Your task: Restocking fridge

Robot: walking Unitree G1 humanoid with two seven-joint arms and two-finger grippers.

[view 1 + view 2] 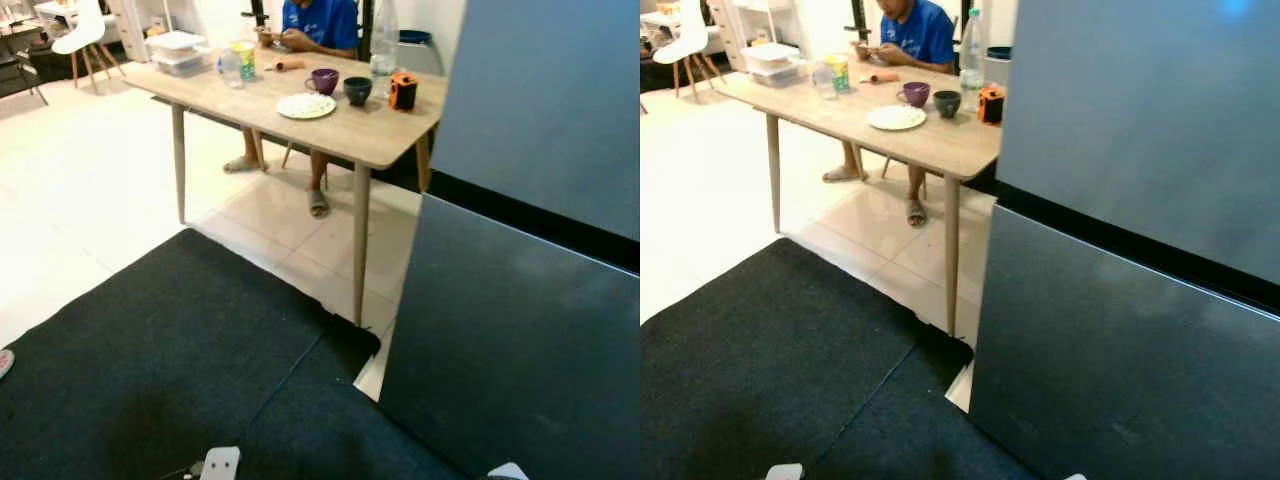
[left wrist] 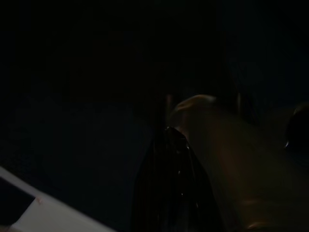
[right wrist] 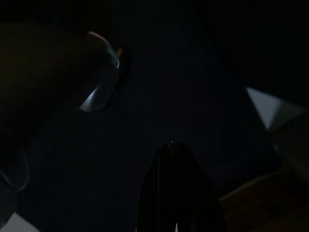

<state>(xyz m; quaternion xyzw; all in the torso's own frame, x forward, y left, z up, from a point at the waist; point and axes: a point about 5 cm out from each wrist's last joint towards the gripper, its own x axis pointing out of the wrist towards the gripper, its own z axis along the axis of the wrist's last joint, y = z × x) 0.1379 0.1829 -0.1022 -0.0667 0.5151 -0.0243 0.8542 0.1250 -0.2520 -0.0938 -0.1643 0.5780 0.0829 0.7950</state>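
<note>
The grey fridge stands at the right, with its upper door [image 1: 550, 100] and lower door [image 1: 510, 360] both closed and a black gap between them. To the left of it, a wooden table [image 1: 370, 135] carries a tall clear water bottle [image 1: 383, 40], a small plastic bottle [image 1: 230, 68], a yellow-green cup [image 1: 244, 60], a purple mug [image 1: 323, 80], a dark bowl [image 1: 357, 90], an orange object [image 1: 403, 91] and a white plate [image 1: 305, 105]. My left gripper [image 2: 169, 193] and right gripper [image 3: 176, 193] hang idle in deep shade over the dark mat.
A person in a blue shirt [image 1: 318, 22] sits behind the table, feet under it. A black mat [image 1: 150, 350] covers the floor before me, up to the fridge. White stacked containers [image 1: 178, 52] sit at the table's far end. A white chair [image 1: 85, 35] stands far left.
</note>
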